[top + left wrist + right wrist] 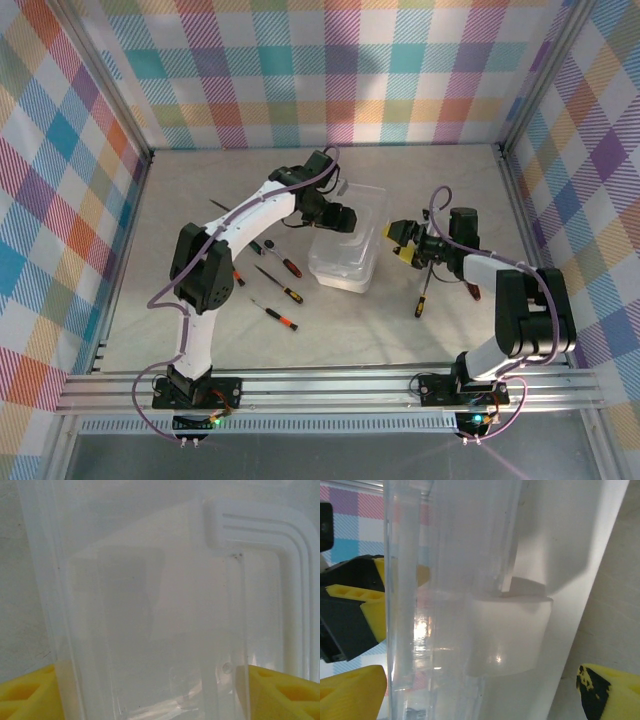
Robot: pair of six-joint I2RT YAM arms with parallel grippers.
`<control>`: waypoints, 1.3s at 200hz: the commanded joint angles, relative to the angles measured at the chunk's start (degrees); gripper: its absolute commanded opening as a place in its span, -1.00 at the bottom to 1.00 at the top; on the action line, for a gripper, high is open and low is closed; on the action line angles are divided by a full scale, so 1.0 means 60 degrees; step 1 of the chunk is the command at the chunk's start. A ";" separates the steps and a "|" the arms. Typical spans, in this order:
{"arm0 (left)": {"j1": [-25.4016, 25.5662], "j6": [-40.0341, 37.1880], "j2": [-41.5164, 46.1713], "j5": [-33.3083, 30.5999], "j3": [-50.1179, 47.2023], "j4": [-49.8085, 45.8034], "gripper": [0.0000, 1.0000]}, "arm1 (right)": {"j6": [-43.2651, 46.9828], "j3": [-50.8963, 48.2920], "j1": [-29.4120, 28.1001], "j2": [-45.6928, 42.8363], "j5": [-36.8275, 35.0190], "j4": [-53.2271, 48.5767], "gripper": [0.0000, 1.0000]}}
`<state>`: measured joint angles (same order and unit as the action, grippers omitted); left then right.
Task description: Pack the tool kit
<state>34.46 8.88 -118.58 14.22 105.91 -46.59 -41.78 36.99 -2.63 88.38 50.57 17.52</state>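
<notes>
The clear plastic box [345,268] of the tool kit stands in the middle of the table. My left gripper [338,217] reaches onto its left side. In the left wrist view its yellow fingertips [30,695] stand wide apart with the box's wall and ribbed rim [260,525] between them; whether they touch it I cannot tell. My right gripper [402,243] is open at the box's right side, its fingertips [350,695] either side of a white latch tab [510,635]. Several slim screwdrivers [281,284] lie left of the box, and another screwdriver [421,297] lies under the right arm.
A thin dark rod [222,205] lies at the back left of the table. Checked cloth walls [330,70] close in the work area on three sides. An aluminium rail [330,385] runs along the near edge between the arm bases.
</notes>
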 commanded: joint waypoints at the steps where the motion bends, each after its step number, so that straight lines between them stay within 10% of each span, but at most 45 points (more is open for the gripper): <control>1: -0.0147 -0.0086 -0.0317 0.0197 -0.0571 -0.0607 0.37 | -0.0727 -0.0032 -0.0258 0.0406 0.0974 0.1623 0.94; 127: -0.0162 -0.0265 -0.0303 0.0590 -0.0863 -0.0498 0.33 | -0.2468 0.0417 -0.0694 0.2657 0.1603 0.4678 0.87; 204: -0.0103 -0.0051 -0.0852 -0.0771 -0.1279 -0.0621 0.22 | -0.6302 0.0452 -0.1007 0.3078 0.2138 1.0452 0.60; 260: -0.0118 0.0125 -0.0962 -0.1607 -0.2358 -0.0305 0.01 | -0.7009 0.1378 -0.1103 0.2380 0.2092 1.0528 0.51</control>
<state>32.36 10.20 -116.22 13.52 99.09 -40.66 -79.31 38.50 -6.74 108.95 58.54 63.53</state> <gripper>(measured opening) 0.735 0.758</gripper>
